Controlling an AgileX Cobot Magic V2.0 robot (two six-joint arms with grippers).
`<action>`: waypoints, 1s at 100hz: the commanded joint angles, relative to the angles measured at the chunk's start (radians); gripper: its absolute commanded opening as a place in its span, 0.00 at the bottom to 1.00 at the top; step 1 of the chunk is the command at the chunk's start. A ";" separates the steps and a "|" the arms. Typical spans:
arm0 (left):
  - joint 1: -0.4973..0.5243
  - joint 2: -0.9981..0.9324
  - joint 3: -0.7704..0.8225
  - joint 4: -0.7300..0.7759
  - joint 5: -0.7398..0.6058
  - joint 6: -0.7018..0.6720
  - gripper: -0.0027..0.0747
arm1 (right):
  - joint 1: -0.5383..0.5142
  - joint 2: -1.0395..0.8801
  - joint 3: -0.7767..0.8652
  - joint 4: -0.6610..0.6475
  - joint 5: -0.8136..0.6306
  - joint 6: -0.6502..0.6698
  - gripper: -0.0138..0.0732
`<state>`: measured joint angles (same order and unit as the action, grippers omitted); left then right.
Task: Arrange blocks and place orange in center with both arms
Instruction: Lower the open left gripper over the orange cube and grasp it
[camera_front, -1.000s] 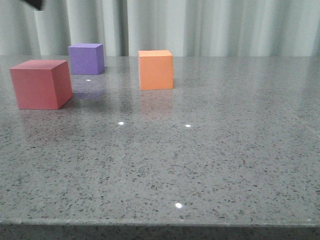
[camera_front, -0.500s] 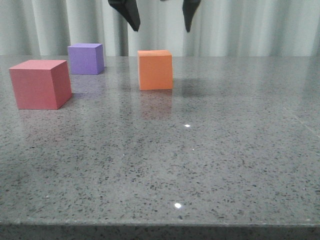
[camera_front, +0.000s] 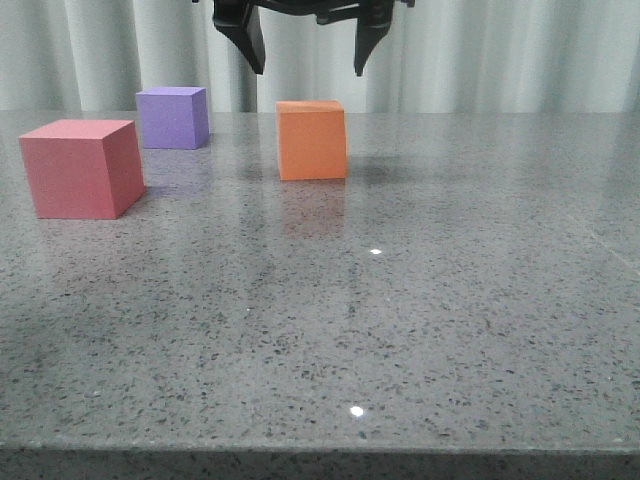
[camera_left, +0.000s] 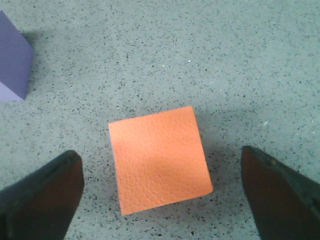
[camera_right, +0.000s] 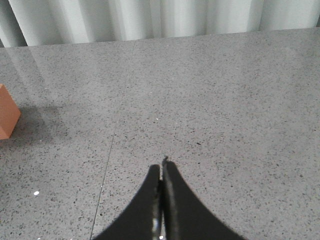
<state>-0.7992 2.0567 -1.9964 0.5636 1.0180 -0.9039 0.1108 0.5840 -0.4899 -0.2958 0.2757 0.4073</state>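
The orange cube (camera_front: 312, 139) stands on the grey speckled table (camera_front: 400, 330), mid-far. The purple cube (camera_front: 173, 117) stands to its left and farther back. The pinkish-red cube (camera_front: 82, 167) stands nearer, at the far left. My left gripper (camera_front: 308, 68) hangs open above the orange cube, one finger on each side, touching nothing. In the left wrist view the orange cube (camera_left: 160, 157) lies between the wide-open fingers of the left gripper (camera_left: 161, 172), and the purple cube (camera_left: 12, 62) shows at the edge. My right gripper (camera_right: 162, 167) is shut and empty over bare table; the orange cube's corner (camera_right: 7, 118) shows at that view's edge.
Pale curtains (camera_front: 480, 50) hang behind the table's far edge. The table's front edge (camera_front: 320, 452) runs along the near side. A thin seam (camera_right: 106, 165) crosses the tabletop in the right wrist view.
My left gripper came into the front view from the upper left and now hangs above the orange cube, lower than half a second ago. The three cubes have not moved.
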 joint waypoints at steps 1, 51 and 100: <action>0.000 -0.038 -0.034 0.037 -0.043 -0.036 0.80 | -0.004 0.001 -0.027 -0.023 -0.078 -0.010 0.08; 0.037 0.026 -0.034 0.039 -0.101 -0.059 0.80 | -0.004 0.001 -0.027 -0.023 -0.078 -0.010 0.08; 0.039 0.072 -0.034 0.010 -0.092 -0.059 0.63 | -0.004 0.001 -0.027 -0.023 -0.078 -0.010 0.08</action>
<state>-0.7600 2.1900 -1.9967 0.5505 0.9346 -0.9493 0.1108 0.5840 -0.4899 -0.2958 0.2753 0.4073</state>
